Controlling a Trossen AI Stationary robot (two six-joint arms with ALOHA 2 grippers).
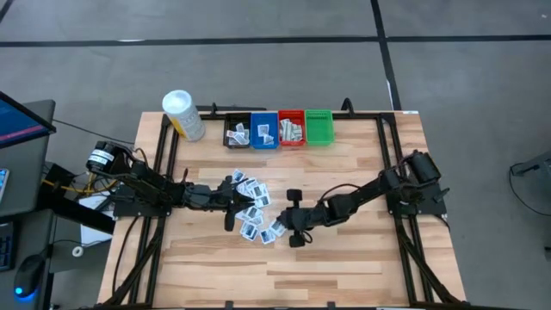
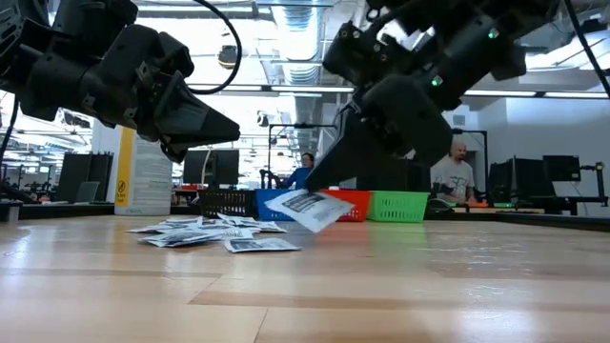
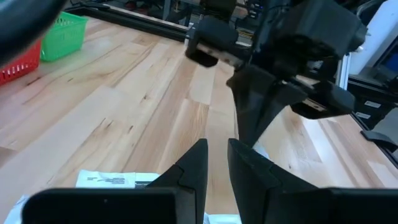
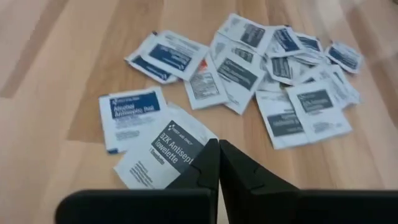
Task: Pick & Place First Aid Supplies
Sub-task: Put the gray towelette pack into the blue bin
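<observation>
A pile of first aid supplies (image 1: 252,209), small white packets with blue or dark print, lies on the wooden table (image 1: 344,258) and shows up close in the right wrist view (image 4: 273,81). My right gripper (image 2: 329,186) is shut on one white packet (image 2: 307,208) with dark print, just right of the pile. My left gripper (image 1: 231,203) hovers over the pile's left side. In its wrist view its fingers (image 3: 216,162) stand a narrow gap apart with nothing between them. My right gripper pinches the white packet by its edge (image 4: 189,158) between its two fingertips. The fingers slant down at it from the table's right side. The packet is lifted clear of the table and tilts below the fingertips, its printed face up.
At the far edge stand black (image 1: 237,132), blue (image 1: 264,129), red (image 1: 291,127) and green (image 1: 318,126) bins; the first three hold packets. A white-capped yellow container (image 1: 183,114) stands left of them. Bare wood lies toward the near edge. People sit in the room beyond.
</observation>
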